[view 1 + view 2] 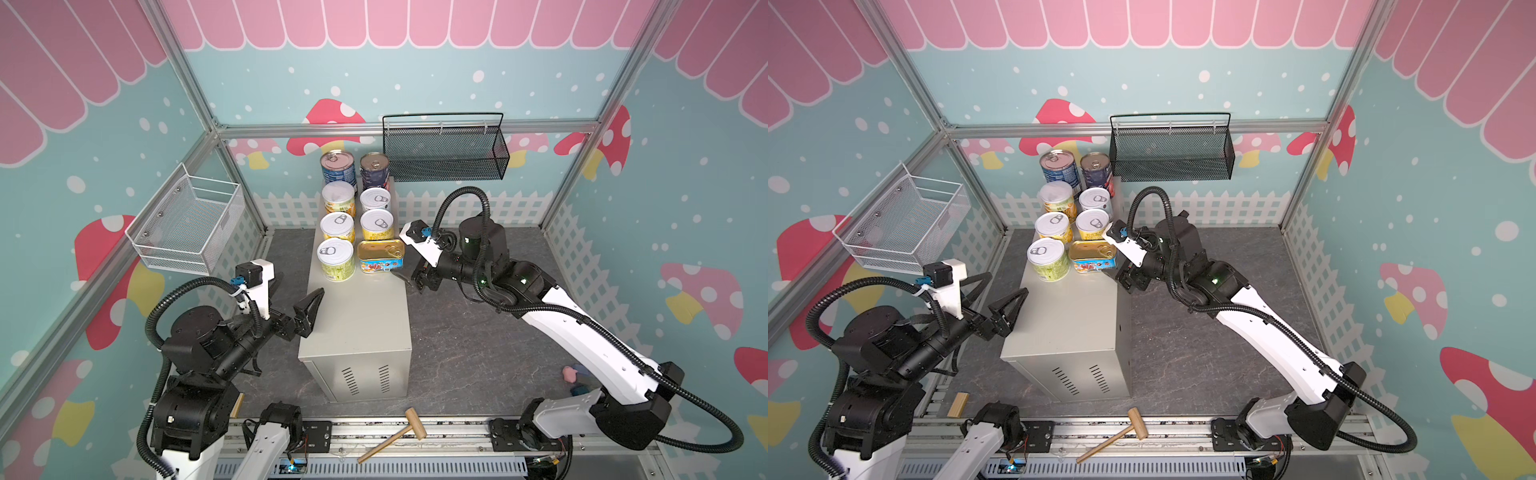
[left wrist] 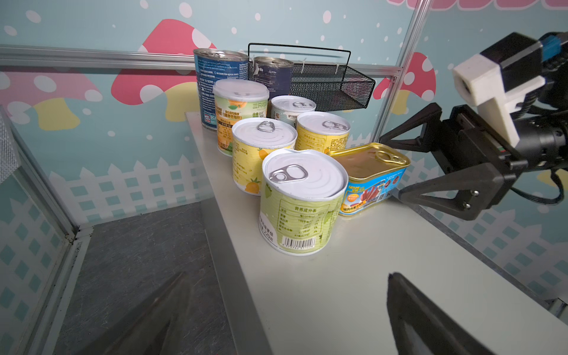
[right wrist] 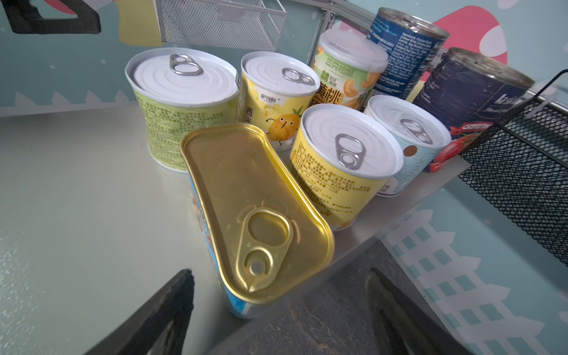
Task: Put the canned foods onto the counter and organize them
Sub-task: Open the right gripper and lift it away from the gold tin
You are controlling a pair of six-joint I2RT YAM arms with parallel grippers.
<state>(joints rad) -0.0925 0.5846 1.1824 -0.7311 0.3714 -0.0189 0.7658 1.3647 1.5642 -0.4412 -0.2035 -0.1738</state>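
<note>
The canned foods stand in two rows at the far end of the counter (image 1: 357, 324). Two tall blue tins (image 1: 337, 166) (image 1: 374, 168) are at the back, with several short yellow and green tins (image 1: 336, 257) in front of them. The flat gold tin (image 1: 380, 257) (image 3: 252, 209) rests by the counter's right edge. My right gripper (image 1: 405, 276) (image 3: 279, 273) is open just off that edge, its jaws wide on either side of the gold tin's near end and not touching it. My left gripper (image 1: 297, 297) (image 2: 285, 276) is open at the counter's left edge, with nothing between its fingers.
A black mesh basket (image 1: 444, 149) hangs on the back wall right of the tins. A white wire basket (image 1: 187, 224) hangs on the left wall. A wooden mallet (image 1: 399, 434) lies on the front rail, and a small pink object (image 1: 569, 374) lies on the floor under the right arm.
</note>
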